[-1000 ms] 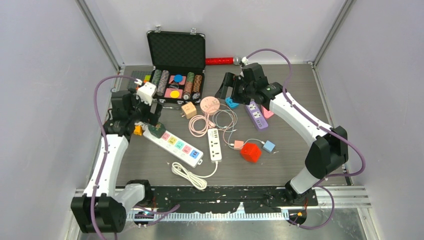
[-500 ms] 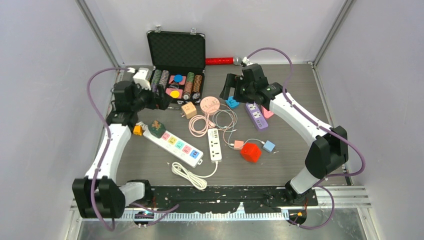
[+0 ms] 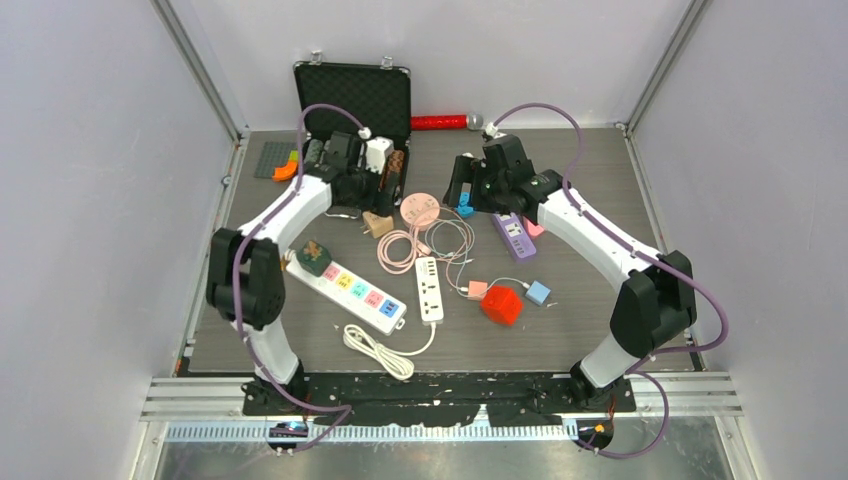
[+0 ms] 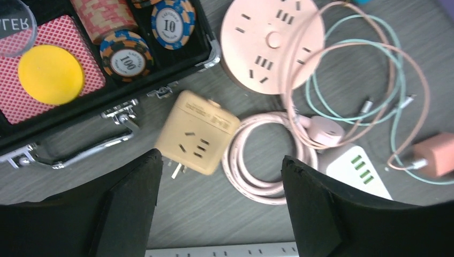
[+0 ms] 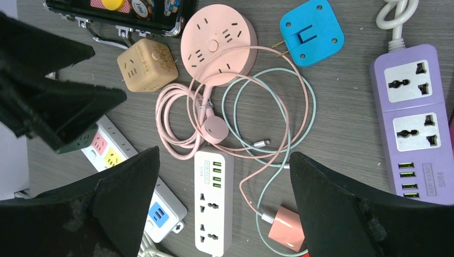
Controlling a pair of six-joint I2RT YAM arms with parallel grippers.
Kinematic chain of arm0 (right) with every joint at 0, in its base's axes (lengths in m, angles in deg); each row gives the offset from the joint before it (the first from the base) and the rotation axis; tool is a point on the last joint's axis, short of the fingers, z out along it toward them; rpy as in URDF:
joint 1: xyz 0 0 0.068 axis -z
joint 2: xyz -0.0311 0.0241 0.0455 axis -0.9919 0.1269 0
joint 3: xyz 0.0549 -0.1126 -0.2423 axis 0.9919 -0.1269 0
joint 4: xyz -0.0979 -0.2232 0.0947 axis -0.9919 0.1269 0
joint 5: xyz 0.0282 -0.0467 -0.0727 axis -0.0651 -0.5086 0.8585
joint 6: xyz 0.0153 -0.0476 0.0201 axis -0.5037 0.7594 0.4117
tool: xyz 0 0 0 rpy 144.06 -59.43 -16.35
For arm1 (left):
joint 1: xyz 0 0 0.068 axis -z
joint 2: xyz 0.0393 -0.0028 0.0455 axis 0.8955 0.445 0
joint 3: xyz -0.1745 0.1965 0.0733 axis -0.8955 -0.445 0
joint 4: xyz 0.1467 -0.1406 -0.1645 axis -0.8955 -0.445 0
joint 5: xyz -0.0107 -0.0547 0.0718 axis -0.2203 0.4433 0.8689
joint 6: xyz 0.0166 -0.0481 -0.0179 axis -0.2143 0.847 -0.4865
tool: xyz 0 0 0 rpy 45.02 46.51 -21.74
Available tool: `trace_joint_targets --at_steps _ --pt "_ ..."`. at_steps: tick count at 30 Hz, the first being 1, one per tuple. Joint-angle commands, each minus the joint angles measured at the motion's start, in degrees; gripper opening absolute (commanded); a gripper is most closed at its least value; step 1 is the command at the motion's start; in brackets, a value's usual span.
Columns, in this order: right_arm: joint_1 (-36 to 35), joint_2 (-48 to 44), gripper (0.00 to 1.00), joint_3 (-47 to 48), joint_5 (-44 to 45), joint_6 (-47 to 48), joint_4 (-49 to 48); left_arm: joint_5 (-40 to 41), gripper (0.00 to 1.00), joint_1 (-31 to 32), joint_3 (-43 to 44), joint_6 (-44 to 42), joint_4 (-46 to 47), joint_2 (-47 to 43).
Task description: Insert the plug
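A tan cube plug (image 4: pixel 195 140) lies on its side, prongs showing, just in front of the poker chip case (image 4: pixel 107 96). My left gripper (image 4: pixel 220 160) hovers open right over it, holding nothing. The same tan cube (image 3: pixel 377 224) sits below the left gripper (image 3: pixel 375 195) in the top view. A long white power strip (image 3: pixel 350 287) with coloured sockets carries a dark green plug (image 3: pixel 314 257). Open and empty, my right gripper (image 5: pixel 224 155) hangs above the pink cord's round plug (image 5: pixel 216 130) and a small white strip (image 5: pixel 214 203).
A pink round socket (image 3: pixel 420 211), a blue adapter (image 5: pixel 310 32) and a purple strip (image 3: pixel 513 232) lie at mid-table. A pink charger (image 3: pixel 478 289), red cube (image 3: pixel 502 304) and small blue cube (image 3: pixel 538 292) sit nearer. Tangled pink and green cables (image 5: pixel 267 107) lie between them.
My left arm has swung from the table's left side to the front of the chip case, over the tan cube, and its jaws have narrowed a little. The right arm has barely moved.
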Motion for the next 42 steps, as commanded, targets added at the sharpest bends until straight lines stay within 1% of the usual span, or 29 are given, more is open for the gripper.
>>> trace_joint_targets --at_steps 1,5,6,11,16,20,24,29,34,35,38,42 --pt "-0.17 -2.66 0.95 -0.76 0.99 0.31 -0.25 3.53 0.79 -0.05 10.76 -6.80 -13.02 6.09" --pt "-0.11 -3.18 0.95 -1.54 0.99 -0.02 -0.08 5.16 0.80 -0.05 13.78 -8.17 -14.74 9.84" --pt "-0.09 -3.19 0.95 -1.61 2.49 -0.10 -0.03 4.75 0.80 -0.05 14.49 -8.32 -14.95 10.70" --pt "-0.08 -2.95 0.95 -1.19 3.25 -0.47 0.43 1.56 0.82 0.03 18.27 -9.98 -18.89 15.28" --pt "-0.05 -2.67 0.95 -1.06 3.24 -0.91 0.60 1.84 0.83 0.09 19.99 -10.21 -19.38 18.58" --pt "-0.10 -2.25 0.95 -0.72 2.92 -1.27 0.80 1.43 0.78 0.17 21.58 -9.85 -19.74 20.48" --pt "-0.07 -2.01 0.94 -0.55 2.43 -1.72 0.84 1.72 0.65 0.24 23.04 -10.71 -20.78 22.10" --pt "-0.01 -2.14 0.94 -0.64 2.33 -2.03 1.00 1.64 0.39 0.22 23.37 -10.90 -22.02 23.01" --pt "-0.06 -2.57 0.94 -0.93 2.05 -2.37 1.02 1.22 0.02 0.22 21.53 -10.49 -21.91 20.34" --pt "-0.10 -2.71 0.94 -0.93 2.05 -2.35 1.03 1.06 0.00 0.22 21.26 -10.49 -21.97 19.68" --pt "-0.01 -3.23 0.94 -0.81 -0.26 -2.20 0.97 0.61 0.00 0.22 20.13 -10.69 -22.60 16.97" --pt "-0.10 -4.29 0.95 -0.78 -1.92 -1.79 0.15 -0.74 0.00 0.26 16.74 -12.23 -21.64 10.95"
